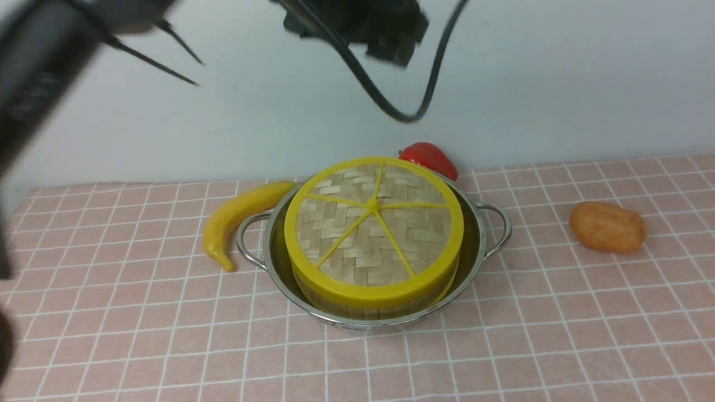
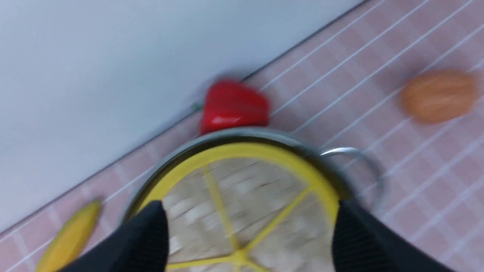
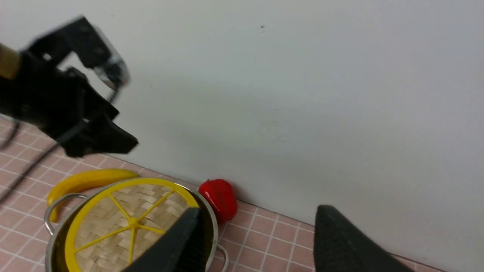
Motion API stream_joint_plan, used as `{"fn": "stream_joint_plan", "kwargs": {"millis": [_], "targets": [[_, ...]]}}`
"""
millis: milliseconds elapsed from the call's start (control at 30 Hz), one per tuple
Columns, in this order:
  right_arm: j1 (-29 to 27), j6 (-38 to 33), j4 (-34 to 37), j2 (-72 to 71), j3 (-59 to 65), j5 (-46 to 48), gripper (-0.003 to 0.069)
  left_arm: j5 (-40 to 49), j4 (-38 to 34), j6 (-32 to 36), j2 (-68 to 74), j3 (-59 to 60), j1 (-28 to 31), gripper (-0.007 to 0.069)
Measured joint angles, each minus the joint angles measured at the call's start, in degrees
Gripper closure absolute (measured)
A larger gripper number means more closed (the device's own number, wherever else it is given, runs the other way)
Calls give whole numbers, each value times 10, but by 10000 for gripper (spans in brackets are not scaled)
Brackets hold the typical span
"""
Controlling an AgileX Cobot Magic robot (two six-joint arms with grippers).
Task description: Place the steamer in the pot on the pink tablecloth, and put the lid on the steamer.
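Lid on steamer, steamer in pot, both pincers wide

The steamer (image 1: 366, 312) sits inside the pot (image 1: 279, 282) on the pink tablecloth (image 1: 558, 346), its wall showing beneath the lid (image 1: 341, 223). The lid covers the steamer, yellow spokes facing up, with the pot's rim around them and a looped handle out to the left and right.

The left pincer (image 2: 249, 223) is spread wide, holding nothing, above the lid and apart from it. The right pincer (image 3: 259, 219) is also wide and holds nothing.

A yellow banana (image 1: 243, 212) lies just left of the pot; whether they touch, I cannot tell. A red pepper (image 1: 430, 160) lies beyond the pot's far side, slightly right. A brown potato-like item (image 1: 609, 227) rests on the cloth well to the right
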Motion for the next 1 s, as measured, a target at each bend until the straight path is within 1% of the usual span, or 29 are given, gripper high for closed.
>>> {"fn": "stream_joint_plan", "kwargs": {"millis": [100,167,200,233,267,333,400,433,500,567,600,633,667,700,833,900,1000], "targets": [[0,0,-40,-54,65,-2,337,0,-43,16,-70,5,-1,352],[0,2,-70,-110,127,-7,391,0,-53,33,-106,17,-1,462],[0,4,-87,-148,162,-17,420,0,-57,47,-134,34,-1,554],[0,9,-98,-174,198,-30,449,0,-58,60,-157,50,-1,597],[0,10,-103,-188,205,-33,454,0,-58,62,-162,50,-1,597],[0,26,-132,-259,294,-65,511,0,-60,87,-217,101,-1,643],[0,53,-149,-328,375,-92,563,0,-62,101,-266,169,-1,648],[0,56,-151,-333,389,-94,567,0,-62,101,-271,176,-1,648],[0,86,-155,-391,461,-110,612,1,-62,105,-322,261,-1,648],[0,104,-155,-422,511,-119,638,-2,-61,107,-359,334,-1,648],[0,114,-156,-445,544,-126,658,-17,-61,107,-384,384,-1,648],[0,119,-156,-458,561,-132,665,-34,-60,108,-401,418,-1,648],[0,119,-156,-458,565,-132,665,-44,-60,108,-409,427,-1,648],[0,122,-156,-471,587,-144,669,-86,-60,108,-438,492,-1,648],[0,123,-145,-481,611,-163,671,-196,-76,106,-508,624,-1,648],[0,123,-132,-481,612,-164,671,-228,-98,102,-538,670,-1,648],[0,125,-114,-481,612,-167,671,-229,-141,97,-570,707,-1,647]]}}
